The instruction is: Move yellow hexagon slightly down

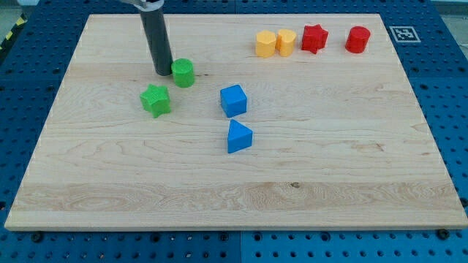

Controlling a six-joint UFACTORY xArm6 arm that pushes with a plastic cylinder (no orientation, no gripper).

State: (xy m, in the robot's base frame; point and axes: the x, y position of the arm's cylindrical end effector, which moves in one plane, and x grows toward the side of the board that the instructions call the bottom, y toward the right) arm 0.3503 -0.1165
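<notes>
The yellow hexagon [265,44] sits near the view's top, right of centre, touching a second yellow block [285,42] on its right. My tip [163,73] rests on the board far to the left of the hexagon, just left of a green cylinder [183,73] and close against it. A green star [155,100] lies just below my tip.
A red star [314,38] and a red cylinder [357,39] lie right of the yellow blocks. A blue cube [233,101] and a blue triangle [238,136] sit mid-board. The wooden board [234,197] lies on a blue pegboard table.
</notes>
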